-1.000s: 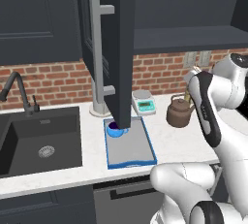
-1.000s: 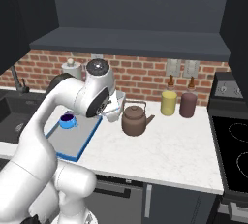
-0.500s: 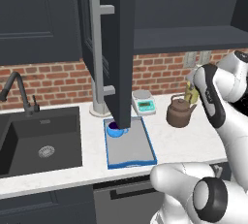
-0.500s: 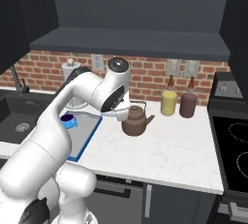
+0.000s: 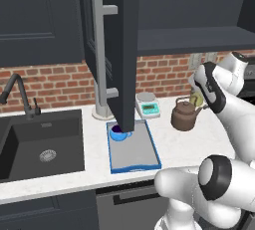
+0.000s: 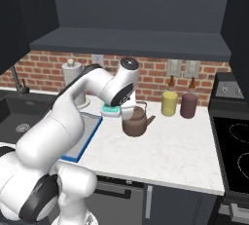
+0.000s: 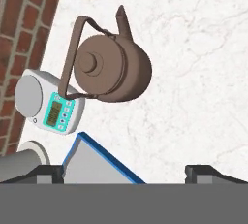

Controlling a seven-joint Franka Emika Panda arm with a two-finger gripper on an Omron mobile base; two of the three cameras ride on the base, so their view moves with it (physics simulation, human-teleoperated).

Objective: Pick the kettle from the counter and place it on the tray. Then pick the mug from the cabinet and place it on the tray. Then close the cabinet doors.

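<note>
1. The two fingers of the gripper (image 7: 124, 169) are spread wide apart and hold nothing. Their dark tips (image 7: 48, 170) peek up at the bottom of the hand view.
2. The kettle (image 7: 109, 66) sits on the counter (image 7: 193, 72), right in front of the hand. It is brown and round, with a knob on its lid and a handle that bends over the top.
3. In the left base view, the kettle (image 5: 185, 116) stands to the right of the tray (image 5: 134, 150), with a bit of bare counter between them. The small white scale (image 5: 148, 105) is just behind the tray.
4. The blue mug (image 5: 118, 132) is already on the tray, at its back end. The cabinet door (image 5: 117, 50) hangs open above it.
5. So I think the job now is to pick up the kettle.
6. To do it well, the hand should come down over the handle, with one finger on each side of it.
7. It should close only when the handle is between the fingers.
8. The yellow canister (image 6: 169, 103) and the maroon canister (image 6: 188, 105) stand near the kettle, so the hand should not bump them.
9. When it goes to the tray, the kettle should land on the empty front part, away from the mug.
</note>
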